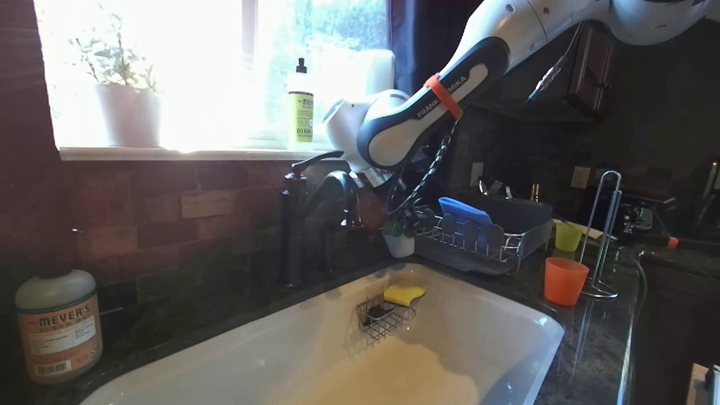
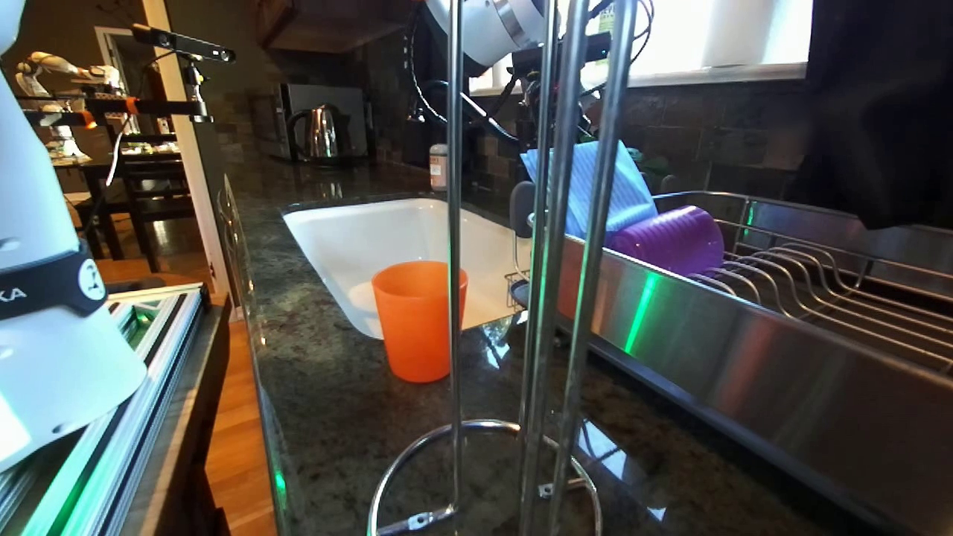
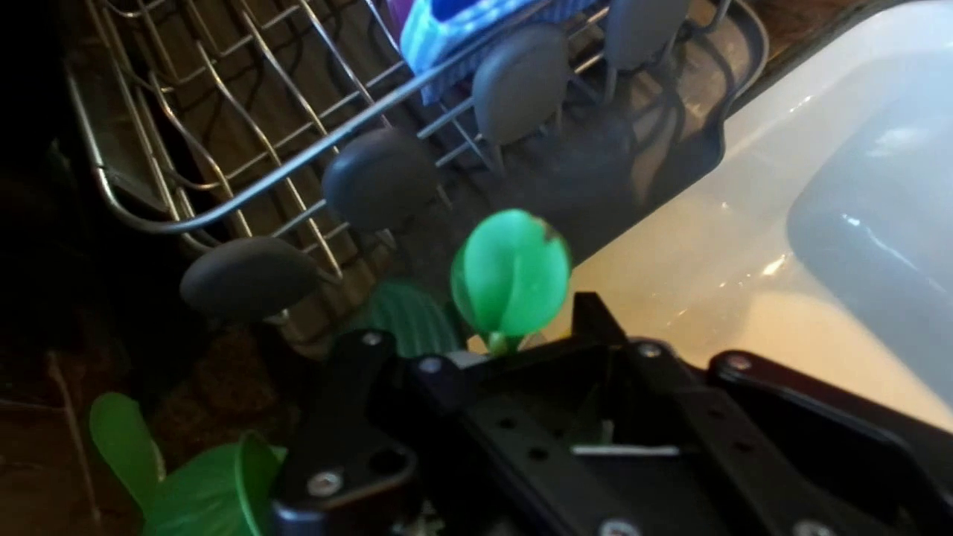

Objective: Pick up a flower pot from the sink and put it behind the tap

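In an exterior view, a window plant (image 1: 128, 112) sits at ten o'clock, a dish soap bottle (image 1: 301, 112) at eleven. On the bench (image 1: 596, 360), a Meyer's bottle (image 1: 59, 326) stands at eight, an orange cup (image 1: 565, 281) near four. A yellow sponge (image 1: 404, 295) lies at five.

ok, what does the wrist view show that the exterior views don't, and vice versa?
Wrist view only: the brown mark at the edge of a rounded, bright-green leaf, seen close up.

Exterior only: the tall dark-metal tap, the pale-potted window plant and the shiny silver kettle, each in an exterior view; the tapered orange cup in both exterior views.

Shared: the large white rectangular sink, the metal dish rack with grey paddles, the striped blue cloth and the small green broad-leaved potted plant.
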Tool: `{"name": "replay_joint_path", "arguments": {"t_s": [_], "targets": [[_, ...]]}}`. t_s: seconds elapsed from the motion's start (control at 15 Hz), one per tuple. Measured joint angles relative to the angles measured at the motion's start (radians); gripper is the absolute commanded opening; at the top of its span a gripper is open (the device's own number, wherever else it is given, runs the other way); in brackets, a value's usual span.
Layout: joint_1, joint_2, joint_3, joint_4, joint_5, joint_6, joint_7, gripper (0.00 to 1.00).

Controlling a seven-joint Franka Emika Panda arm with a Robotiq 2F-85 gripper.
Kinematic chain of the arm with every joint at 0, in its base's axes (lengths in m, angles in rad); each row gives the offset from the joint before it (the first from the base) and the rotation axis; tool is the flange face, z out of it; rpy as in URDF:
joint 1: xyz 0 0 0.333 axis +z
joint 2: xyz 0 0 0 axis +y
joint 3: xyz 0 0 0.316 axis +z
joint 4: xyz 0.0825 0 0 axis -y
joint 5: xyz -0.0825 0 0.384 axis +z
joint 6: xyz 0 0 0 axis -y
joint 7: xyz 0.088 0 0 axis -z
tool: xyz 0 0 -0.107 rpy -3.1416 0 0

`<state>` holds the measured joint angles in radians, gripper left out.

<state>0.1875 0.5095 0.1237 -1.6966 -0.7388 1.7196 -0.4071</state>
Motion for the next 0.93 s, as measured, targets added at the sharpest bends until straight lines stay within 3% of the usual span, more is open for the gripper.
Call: {"name": "replay_joint_path", "arguments": {"t_s": [0.47, 0.93], "targets": [[0.001, 0.092, -0.029, 0.108, -0.006, 0.025, 0.189, 0.00], [0.016, 0.155, -0.038, 0.227, -0.016, 0.048, 0.274, 0.00]]}}
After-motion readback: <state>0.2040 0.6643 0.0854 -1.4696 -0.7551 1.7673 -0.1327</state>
